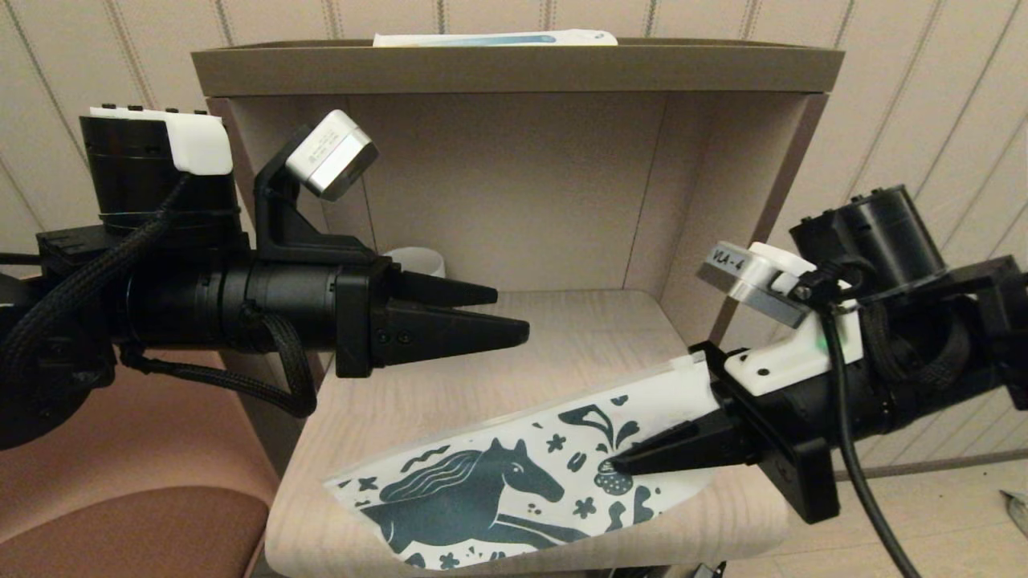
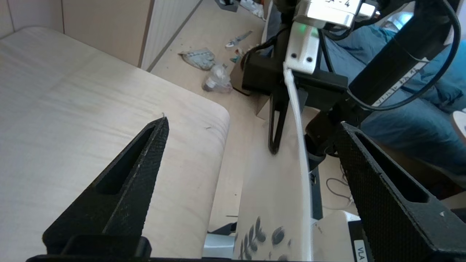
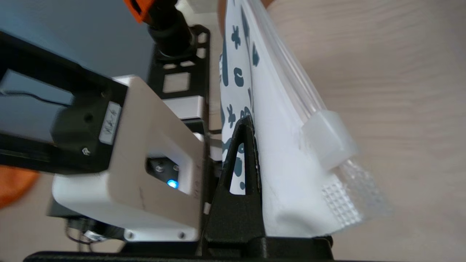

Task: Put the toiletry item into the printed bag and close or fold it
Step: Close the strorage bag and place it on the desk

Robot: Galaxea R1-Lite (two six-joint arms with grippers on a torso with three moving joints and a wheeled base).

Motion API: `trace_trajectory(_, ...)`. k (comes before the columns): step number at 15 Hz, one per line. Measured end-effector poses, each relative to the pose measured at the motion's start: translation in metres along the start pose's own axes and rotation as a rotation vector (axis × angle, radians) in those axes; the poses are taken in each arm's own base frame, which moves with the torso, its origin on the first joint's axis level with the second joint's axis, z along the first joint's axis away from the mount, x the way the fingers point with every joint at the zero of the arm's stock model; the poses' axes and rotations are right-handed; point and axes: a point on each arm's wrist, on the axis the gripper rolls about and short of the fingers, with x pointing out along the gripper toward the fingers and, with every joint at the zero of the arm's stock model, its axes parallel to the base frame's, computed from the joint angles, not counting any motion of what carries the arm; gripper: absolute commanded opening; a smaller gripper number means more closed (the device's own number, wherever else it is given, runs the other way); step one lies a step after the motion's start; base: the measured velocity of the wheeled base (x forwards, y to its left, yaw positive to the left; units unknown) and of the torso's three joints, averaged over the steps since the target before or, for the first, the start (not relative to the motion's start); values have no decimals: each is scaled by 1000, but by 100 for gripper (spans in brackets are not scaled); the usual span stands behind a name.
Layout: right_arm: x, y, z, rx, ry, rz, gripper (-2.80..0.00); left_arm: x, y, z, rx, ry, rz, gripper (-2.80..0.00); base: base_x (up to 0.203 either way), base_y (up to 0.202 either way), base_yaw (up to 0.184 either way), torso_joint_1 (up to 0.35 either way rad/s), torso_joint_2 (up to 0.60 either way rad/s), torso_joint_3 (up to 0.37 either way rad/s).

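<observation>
Head view: one printed bag, long axis slanting from front-left up to right, over shelf board front edge; right gripper pinching its right end. Left gripper spread, empty, above board. White cup behind.
Left wrist view: fingers wide apart; bag between.
Right wrist view: zip slider by pinch.

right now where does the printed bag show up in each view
Head view: the printed bag lies low centre over the front edge of the wooden shelf, held at its end by the right pincer.
Left wrist view: its edge stands lower centre.
Right wrist view: centre, clamped.
Shared landmark: the wooden shelf.
</observation>
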Motion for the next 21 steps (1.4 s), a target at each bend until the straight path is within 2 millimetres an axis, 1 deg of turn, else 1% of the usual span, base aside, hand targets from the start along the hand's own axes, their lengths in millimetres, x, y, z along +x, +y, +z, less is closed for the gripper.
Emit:
trace_trajectory(3, 13, -2, 3, 34, 8, 42, -280, 0, 0, 0, 0, -1, 0, 0, 0, 0, 0, 0, 0, 0)
trace_trajectory(5, 28, 2, 10, 56, 15, 96, -280, 2, -1, 2, 3, -3, -5, 0, 0, 0, 0, 0, 0, 0)
trace_trajectory(7, 36, 2, 13, 70, 20, 119, -280, 3, -2, 2, 4, -3, -5, 0, 0, 0, 0, 0, 0, 0)
trace_trajectory(8, 39, 0, 15, 72, 20, 123, -280, 4, -3, 2, 4, -2, -8, -175, 0, 0, 0, 0, 0, 0)
trace_trajectory(9, 40, 0, 14, 74, 23, 126, -280, 4, -3, 0, 1, 2, -8, -280, 0, 0, 0, 0, 0, 0)
trace_trajectory(21, 52, -3, 17, 69, 30, 153, -280, 15, -11, -1, 2, 17, -48, -280, 0, 0, 0, 0, 0, 0)
